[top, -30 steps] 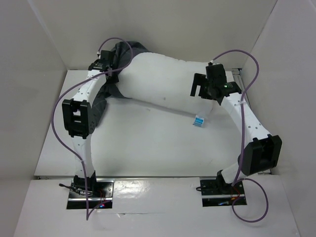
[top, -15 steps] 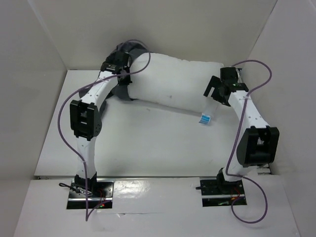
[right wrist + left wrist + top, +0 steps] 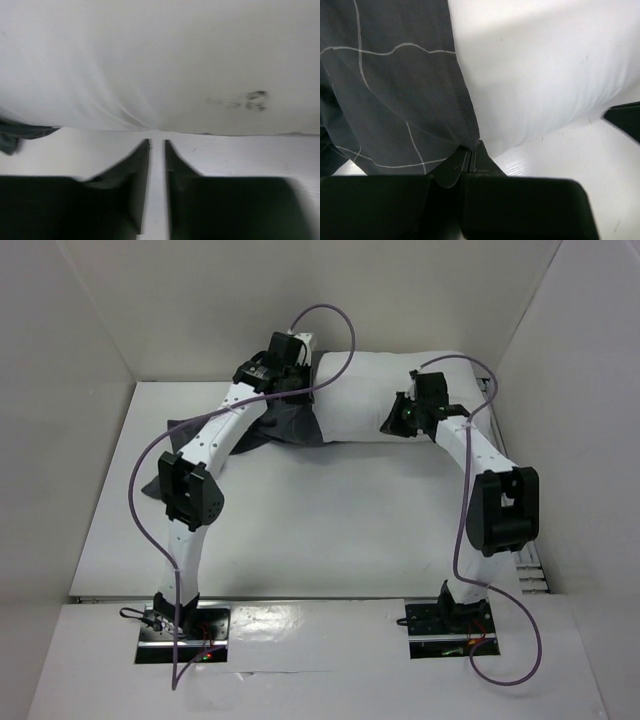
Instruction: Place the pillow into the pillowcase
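The white pillow (image 3: pixel 365 390) lies along the back wall. Its left end meets the dark checked pillowcase (image 3: pixel 285 428), which spreads leftward under my left arm. At that junction my left gripper (image 3: pixel 298 380) is shut on the pillowcase hem (image 3: pixel 465 135), with the pillow (image 3: pixel 545 70) just to the hem's right. My right gripper (image 3: pixel 397 422) sits at the pillow's front edge. In the right wrist view its jaws (image 3: pixel 157 144) stand a narrow slit apart. Creases in the pillow (image 3: pixel 160 65) converge just ahead of the tips. Whether anything is pinched there is unclear.
White walls (image 3: pixel 90 330) close in the table (image 3: pixel 320 520) at the back and on both sides, and the pillow presses against the back one. Purple cables (image 3: pixel 330 315) loop above both wrists. The arm bases (image 3: pixel 180 625) stand at the near edge.
My left gripper shut on the pillowcase and carried it right along the back. The pillow shifted back towards the wall. My right gripper swung left to its front edge and its jaws narrowed.
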Controlling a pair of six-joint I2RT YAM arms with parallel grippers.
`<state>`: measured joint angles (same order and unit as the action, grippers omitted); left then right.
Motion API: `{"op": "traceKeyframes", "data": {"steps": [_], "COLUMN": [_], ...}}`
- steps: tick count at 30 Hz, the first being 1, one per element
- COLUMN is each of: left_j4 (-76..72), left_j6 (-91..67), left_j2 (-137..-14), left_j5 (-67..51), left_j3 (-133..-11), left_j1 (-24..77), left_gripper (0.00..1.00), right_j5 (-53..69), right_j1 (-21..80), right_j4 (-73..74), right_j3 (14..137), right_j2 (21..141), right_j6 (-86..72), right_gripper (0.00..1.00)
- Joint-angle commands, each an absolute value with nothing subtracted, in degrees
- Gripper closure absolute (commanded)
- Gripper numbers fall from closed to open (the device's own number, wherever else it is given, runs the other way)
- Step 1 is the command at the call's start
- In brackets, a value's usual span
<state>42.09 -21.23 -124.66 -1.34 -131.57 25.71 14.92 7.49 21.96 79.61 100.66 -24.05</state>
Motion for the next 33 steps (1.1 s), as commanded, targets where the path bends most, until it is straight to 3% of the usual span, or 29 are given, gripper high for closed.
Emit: {"op": "traceKeyframes", "data": {"steps": [1,2,4,8,14,15,16,17,18,19,25,33], "left_j4": [40.7,40.7,40.7,40.7,40.7,40.7,40.7,40.7,40.7,41.2,41.7,42.4], "left_j6": [-22.0,-22.0,-22.0,-22.0,-22.5,-22.5,-22.5,-23.0,-23.0,-23.0,-23.0,-25.4], "left_j2": [-125.4,-125.4,-124.9,-124.9,-125.4,-125.4,-125.4,-125.4,-125.4,-125.4,-124.9,-124.3], "left_j5": [-2.6,-2.6,-3.2,-3.3,-4.4,-4.9,-4.9,-4.9,-5.4,-6.0,-9.7,-17.2], "left_j3": [-131.3,-131.3,-129.9,-129.9,-129.9,-129.4,-129.4,-129.4,-129.4,-129.4,-132.3,-136.8], "left_j1": [25.1,24.5,24.0,24.0,24.0,24.0,24.0,24.0,24.0,24.0,24.0,27.1], "left_gripper": [1.00,1.00,1.00,1.00,1.00,1.00,1.00,1.00,1.00,1.00,1.00,1.00], "right_j5": [1.1,-3.0,-10.4,-23.9,-21.0,-18.2,-15.0,-8.2,-4.9,-2.3,-2.0,-4.2], "right_j1": [7.4,7.4,7.4,6.9,3.1,2.3,1.6,1.6,1.6,1.6,8.6,22.0], "right_j4": [25.6,27.1,30.7,35.4,40.5,39.3,38.6,37.7,37.7,37.1,28.2,32.4], "right_j3": [83.9,84.5,86.2,92.1,106.2,107.0,108.2,110.8,112.0,112.8,103.7,103.7], "right_j2": [94.2,93.7,93.1,97.1,113.5,115.6,120.0,122.0,123.6,125.2,114.4,101.7], "right_j6": [-22.1,-22.1,-23.5,-26.4,-26.9,-25.9,-25.1,-24.4,-23.9,-23.9,-23.4,-25.0], "right_gripper": [0.68,0.43,0.13,0.05,0.02,0.05,0.16,0.34,0.58,1.00,1.00,1.00]}}
